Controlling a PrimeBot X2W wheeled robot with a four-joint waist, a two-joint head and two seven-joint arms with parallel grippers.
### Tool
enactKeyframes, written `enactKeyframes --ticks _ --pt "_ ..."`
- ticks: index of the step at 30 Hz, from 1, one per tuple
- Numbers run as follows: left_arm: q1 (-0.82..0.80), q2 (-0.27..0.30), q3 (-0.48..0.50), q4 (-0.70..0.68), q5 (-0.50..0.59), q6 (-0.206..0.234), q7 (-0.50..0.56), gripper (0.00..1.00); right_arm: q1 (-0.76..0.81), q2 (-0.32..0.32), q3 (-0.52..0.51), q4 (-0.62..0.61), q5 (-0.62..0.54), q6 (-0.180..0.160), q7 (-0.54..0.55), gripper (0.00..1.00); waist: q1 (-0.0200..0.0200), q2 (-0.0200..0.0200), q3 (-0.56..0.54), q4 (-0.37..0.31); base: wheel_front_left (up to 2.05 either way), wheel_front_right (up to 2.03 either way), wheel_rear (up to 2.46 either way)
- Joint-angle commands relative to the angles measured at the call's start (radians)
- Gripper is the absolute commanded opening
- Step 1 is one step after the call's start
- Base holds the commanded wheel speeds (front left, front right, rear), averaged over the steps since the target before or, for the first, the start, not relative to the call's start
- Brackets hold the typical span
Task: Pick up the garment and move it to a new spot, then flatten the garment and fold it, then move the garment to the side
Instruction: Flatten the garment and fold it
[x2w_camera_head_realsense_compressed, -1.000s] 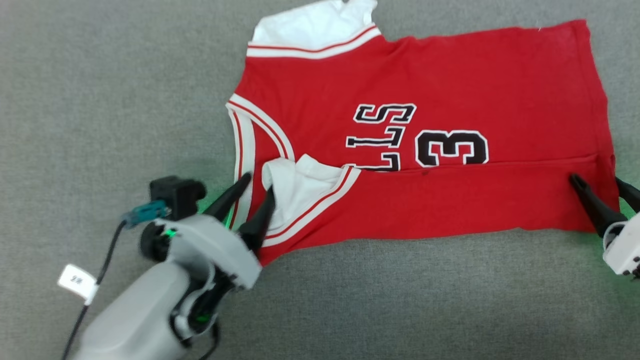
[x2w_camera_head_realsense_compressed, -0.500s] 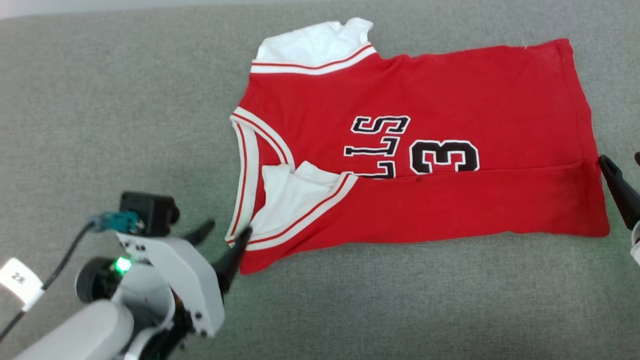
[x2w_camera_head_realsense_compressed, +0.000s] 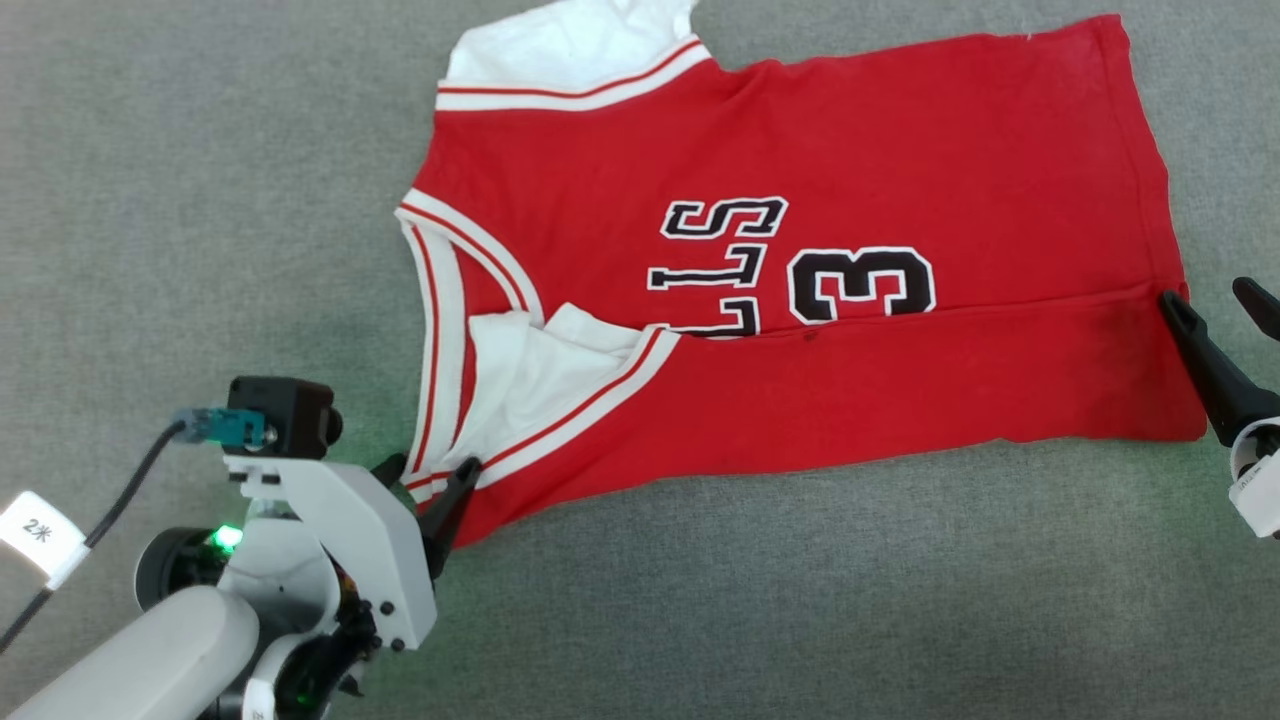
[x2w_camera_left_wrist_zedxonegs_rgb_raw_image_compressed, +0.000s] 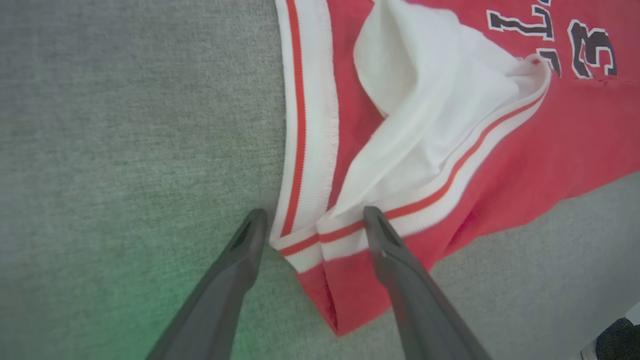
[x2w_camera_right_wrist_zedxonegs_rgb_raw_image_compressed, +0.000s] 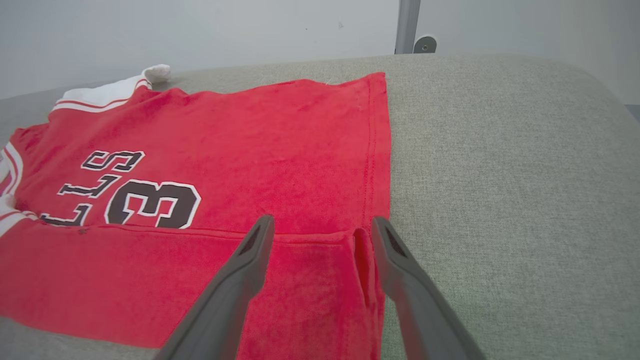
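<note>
The garment (x2w_camera_head_realsense_compressed: 800, 200), a red jersey with white sleeves and black lettering, lies spread on the grey padded surface (x2w_camera_head_realsense_compressed: 200, 200). Its near long edge is folded up over itself to the lettering. My left gripper (x2w_camera_head_realsense_compressed: 430, 468) stands open at the near shoulder corner. In the left wrist view its fingers (x2w_camera_left_wrist_zedxonegs_rgb_raw_image_compressed: 314, 215) straddle the striped collar trim (x2w_camera_left_wrist_zedxonegs_rgb_raw_image_compressed: 305, 125) of the garment (x2w_camera_left_wrist_zedxonegs_rgb_raw_image_compressed: 525, 150) without closing on it. My right gripper (x2w_camera_head_realsense_compressed: 1208, 295) is open at the hem end. In the right wrist view its fingers (x2w_camera_right_wrist_zedxonegs_rgb_raw_image_compressed: 322, 221) straddle the folded hem corner of the garment (x2w_camera_right_wrist_zedxonegs_rgb_raw_image_compressed: 280, 150).
Grey padded surface (x2w_camera_right_wrist_zedxonegs_rgb_raw_image_compressed: 500, 150) stretches wide to the left and in front of the garment. A pale wall and a metal post (x2w_camera_right_wrist_zedxonegs_rgb_raw_image_compressed: 407, 25) stand behind its far edge. A cable with a white tag (x2w_camera_head_realsense_compressed: 40, 535) hangs off my left wrist.
The head camera has shifted. My left gripper drew back from the folded white sleeve to the shoulder corner. My right gripper rose at the hem edge. The fold stays lying down.
</note>
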Motion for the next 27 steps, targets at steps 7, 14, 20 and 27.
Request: enactKeyframes --ticks 7,14,20,27 --pt "0.015 -0.035 -0.025 0.058 -0.039 -0.059 0.018 1.0 -0.006 0.002 -0.026 -0.024 -0.019 -0.001 0.02 1.0 0.0 0.0 0.019 -0.014 0.0 0.0 0.0" --pt "0.034 -0.051 -0.035 0.069 -0.058 -0.09 0.014 0.0 0.025 -0.025 -0.033 -0.047 -0.016 -0.001 0.102 1.0 0.0 0.0 0.006 -0.013 0.0 0.0 0.0" --pt "0.037 -0.06 -0.035 0.072 -0.057 -0.102 0.003 0.0 0.08 -0.098 -0.03 -0.099 0.006 -0.001 0.337 1.0 0.0 0.0 0.005 -0.007 0.0 0.0 0.0" --pt "0.01 -0.084 -0.045 0.081 -0.044 -0.122 -0.001 0.0 0.044 -0.112 -0.03 -0.084 0.001 -0.001 0.477 1.0 0.0 0.0 0.016 0.018 0.0 0.0 0.0"
